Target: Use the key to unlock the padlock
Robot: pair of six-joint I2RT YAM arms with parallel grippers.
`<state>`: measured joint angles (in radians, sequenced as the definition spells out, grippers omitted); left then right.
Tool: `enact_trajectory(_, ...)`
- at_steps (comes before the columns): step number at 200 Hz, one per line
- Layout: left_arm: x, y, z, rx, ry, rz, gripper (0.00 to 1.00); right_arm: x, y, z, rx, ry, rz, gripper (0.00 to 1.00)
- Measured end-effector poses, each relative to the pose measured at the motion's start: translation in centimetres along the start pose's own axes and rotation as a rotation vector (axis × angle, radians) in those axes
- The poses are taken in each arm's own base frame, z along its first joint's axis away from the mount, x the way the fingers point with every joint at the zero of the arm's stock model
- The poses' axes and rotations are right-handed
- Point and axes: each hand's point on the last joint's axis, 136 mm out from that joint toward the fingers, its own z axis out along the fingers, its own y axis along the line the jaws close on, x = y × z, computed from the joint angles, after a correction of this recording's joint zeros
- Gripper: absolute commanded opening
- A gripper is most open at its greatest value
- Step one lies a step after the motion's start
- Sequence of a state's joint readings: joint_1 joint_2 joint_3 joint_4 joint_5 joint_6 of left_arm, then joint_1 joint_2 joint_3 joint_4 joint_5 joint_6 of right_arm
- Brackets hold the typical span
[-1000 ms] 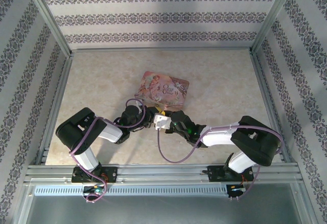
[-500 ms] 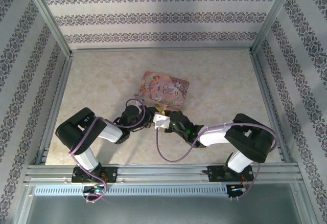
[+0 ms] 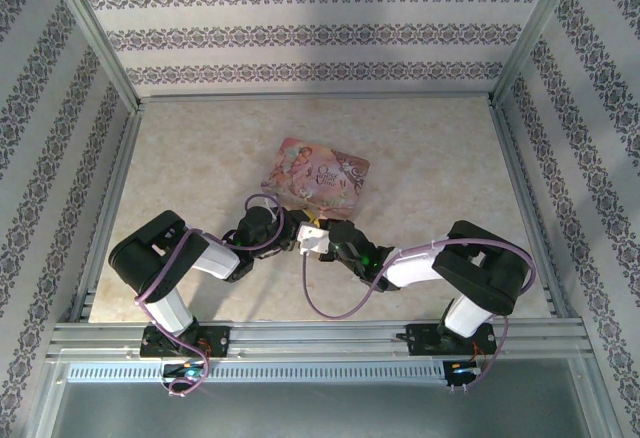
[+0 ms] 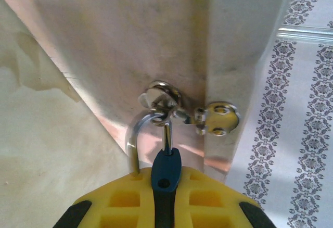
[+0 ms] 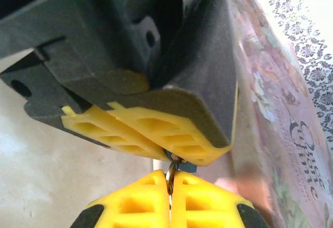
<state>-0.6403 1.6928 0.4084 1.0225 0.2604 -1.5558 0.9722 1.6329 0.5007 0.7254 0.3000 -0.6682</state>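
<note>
Padlock [image 4: 165, 166] stays clamped in left jaws; right jaws, pinching the key [image 5: 170, 173], have edged left.

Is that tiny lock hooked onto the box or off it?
Hooked on: the lock sits in the left pincer, its silver loop passing through the ring on the box.

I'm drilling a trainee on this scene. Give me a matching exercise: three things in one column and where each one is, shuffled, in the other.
Things:
1 padlock
2 key
3 box

Places:
A held by the right gripper
B pink, on the table
C held by the left gripper

Pairs: 1-C, 2-A, 3-B
</note>
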Motion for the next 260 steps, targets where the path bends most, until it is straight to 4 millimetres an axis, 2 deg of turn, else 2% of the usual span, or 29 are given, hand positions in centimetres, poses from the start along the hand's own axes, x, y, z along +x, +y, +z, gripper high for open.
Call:
enact_trajectory(66, -0.06, -0.02, -0.01, 0.001, -0.004, 0.0, 0.05, -0.15, -0.09, 0.0, 0.006, -0.009, 0.139, 0.0)
enact_trajectory(204, -0.01, 0.12, -0.07, -0.001, -0.004, 0.0, 0.05, -0.66, 0.4, -0.27, -0.128, -0.074, 0.734, 0.0)
enact_trajectory(260, -0.04, 0.3, 0.12, 0.006, -0.005, 0.002, 0.07, -0.45, 0.52, -0.24, -0.133, -0.073, 0.792, 0.0)
